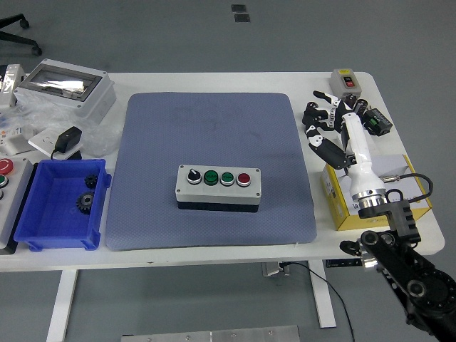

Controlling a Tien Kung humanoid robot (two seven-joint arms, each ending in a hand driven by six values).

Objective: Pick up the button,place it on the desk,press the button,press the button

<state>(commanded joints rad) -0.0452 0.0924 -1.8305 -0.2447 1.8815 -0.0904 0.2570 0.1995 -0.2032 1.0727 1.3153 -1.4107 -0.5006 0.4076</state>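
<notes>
Hand clear, button box free

Your right hand [329, 121] hovers upper right, fingers loosely spread, holding nothing — the button box [219, 187] sits mid-frame on the blue mat [210, 128], unobstructed for pressing.

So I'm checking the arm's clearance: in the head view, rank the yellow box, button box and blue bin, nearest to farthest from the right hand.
1. Yellow box, just below the right hand.
2. Button box, mid-mat, to its left.
3. Blue bin, far left.

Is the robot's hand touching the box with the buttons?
Apart. The head view shows the right hand off the blue mat, with bare mat between it and the button box.
</notes>
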